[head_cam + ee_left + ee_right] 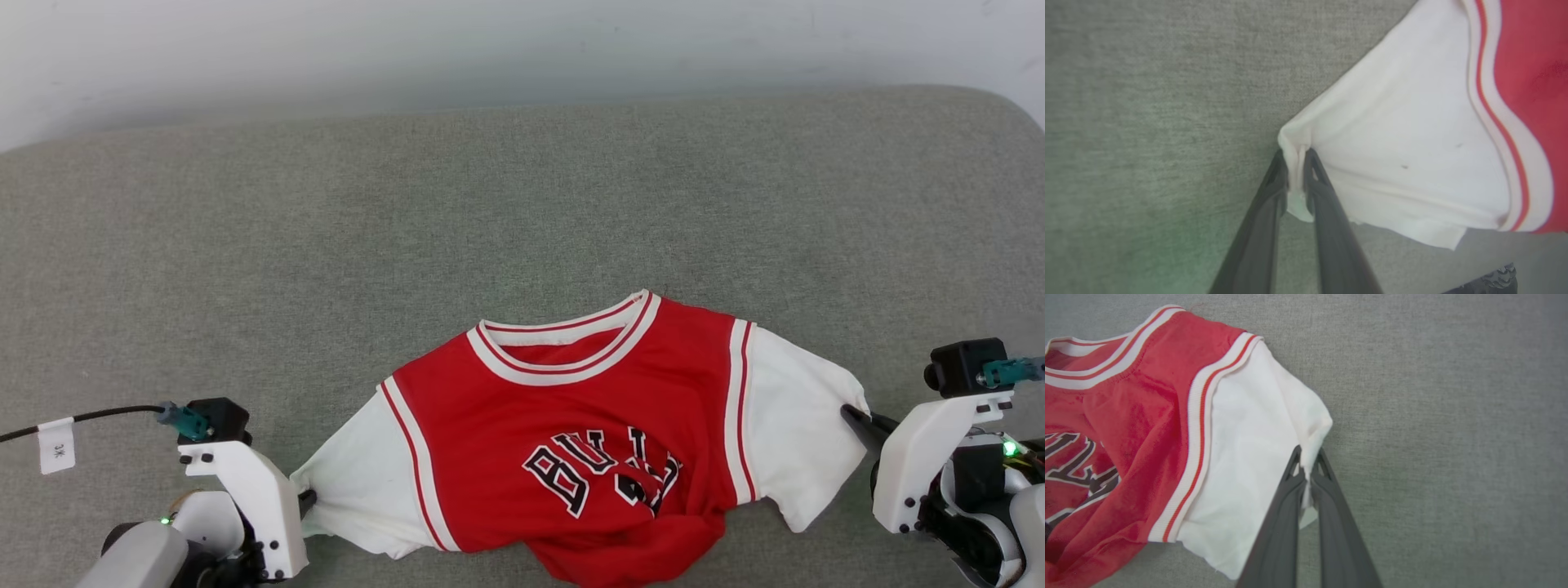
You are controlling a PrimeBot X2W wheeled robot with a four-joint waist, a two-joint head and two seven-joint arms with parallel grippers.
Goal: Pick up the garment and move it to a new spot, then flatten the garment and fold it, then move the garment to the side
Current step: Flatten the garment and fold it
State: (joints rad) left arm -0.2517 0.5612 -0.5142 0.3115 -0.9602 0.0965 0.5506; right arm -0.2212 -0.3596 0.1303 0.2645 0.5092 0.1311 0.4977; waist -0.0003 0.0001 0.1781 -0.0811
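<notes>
Left gripper (1295, 154) pinches one white sleeve (1392, 143) by its tip, right gripper (1308, 454) pinches the other. The shirt (571, 408) lies stretched between them on the grey cushion (522, 204). Flattening looks underway; the hem (629, 547) is bunched, and folding and moving aside remain. The lettering (600, 482) reads "BU" — the rest is creased.

We see a broad grey fabric cushion (522, 204), finely woven, its far right corner rounded. Behind its far edge we see a plain pale wall (408, 49). In the left wrist view a faint green tint lies on the weave.
</notes>
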